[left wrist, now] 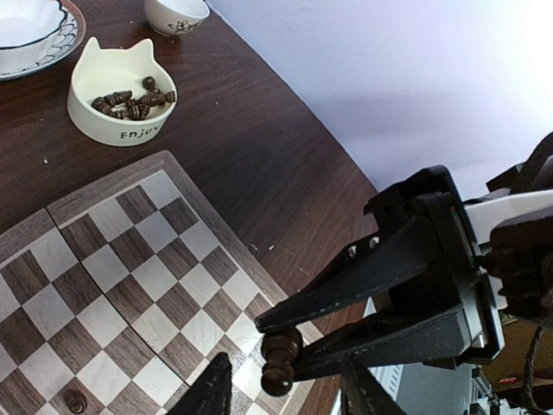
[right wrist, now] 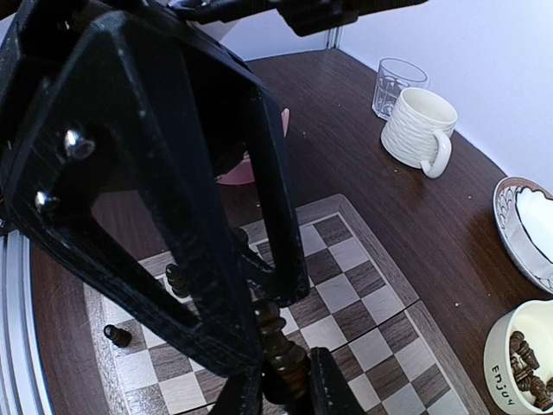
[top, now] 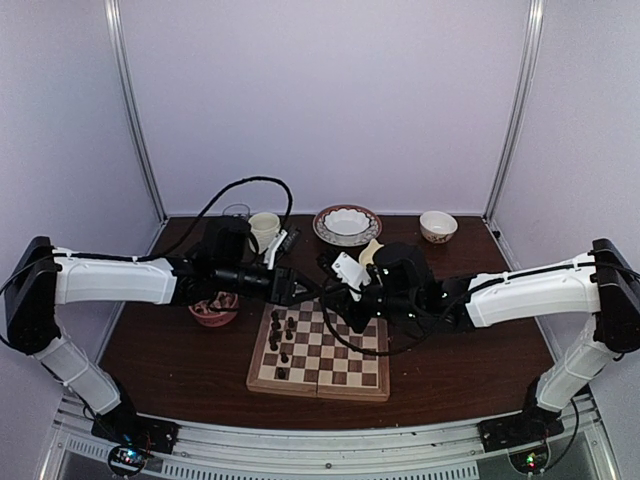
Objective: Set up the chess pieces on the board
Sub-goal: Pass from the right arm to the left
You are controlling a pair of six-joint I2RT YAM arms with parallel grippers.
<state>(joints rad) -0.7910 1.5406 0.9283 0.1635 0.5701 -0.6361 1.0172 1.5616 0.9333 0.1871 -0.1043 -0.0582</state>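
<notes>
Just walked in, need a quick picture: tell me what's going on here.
The jaws of the right arm are shut on a small dark brown turned chess piece, near an edge of the square wooden chequered board. The open jaws of the left arm face it, perhaps for a handover. Several dark pieces stand on the board's left side; more lie in a cream cat-shaped bowl.

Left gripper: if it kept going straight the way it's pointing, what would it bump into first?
Most likely the dark chess piece pinched in the right gripper. In the left wrist view it sits just ahead, between the open tips of the left gripper. How close is hard to tell.
</notes>
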